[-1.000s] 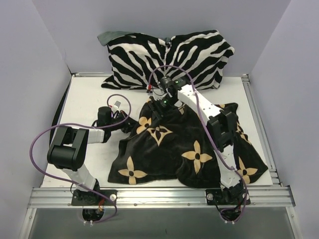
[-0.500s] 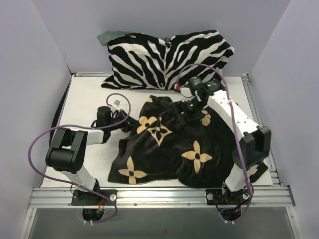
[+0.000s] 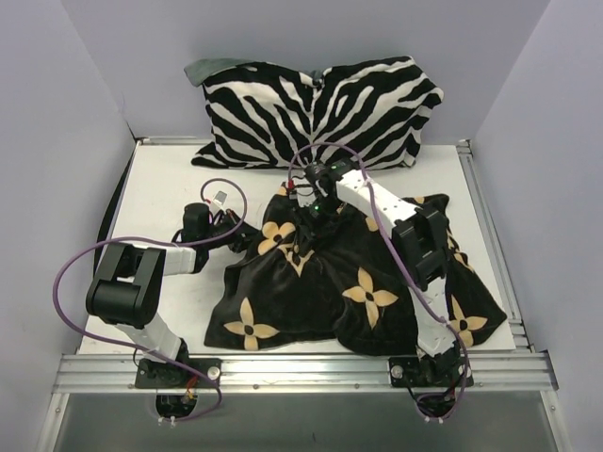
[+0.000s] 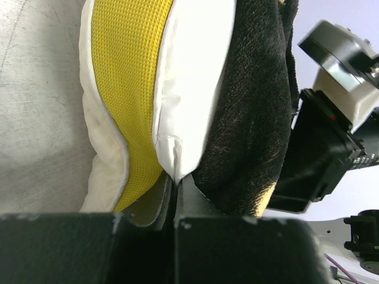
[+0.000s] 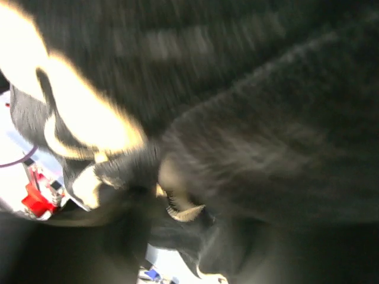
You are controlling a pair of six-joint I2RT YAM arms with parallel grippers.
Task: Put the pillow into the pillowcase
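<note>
**A:** Nearest first: left gripper (image 4: pixel 176 184) pinched narrow on the cream-yellow dimpled pillow (image 4: pixel 127 89)?

**B:** Yes, clamped on its white corner seam, beside the yellow edge band. Seemingly tucked mostly inside the black velvety pillowcase with tan-orange flower motifs (image 3: pixel 311 292), poking out at the left side, low on the white tabletop (image 3: pixel 170 188).

**A:** Handling?

**B:** Probably light, soft, squashy, and prone to buckling if shoved. Best held by the firmer edge band. As for the velvet: limp, likely clingy, so better taken at the hem.

**A:** Farther in, right gripper (image 3: pixel 306 224)?

**B:** Sunk in bunched velvet. Open, though impossible to tell how wide or whether closing. Beyond, a black-and-white zebra-striped cushion (image 3: pixel 320 108).
</note>
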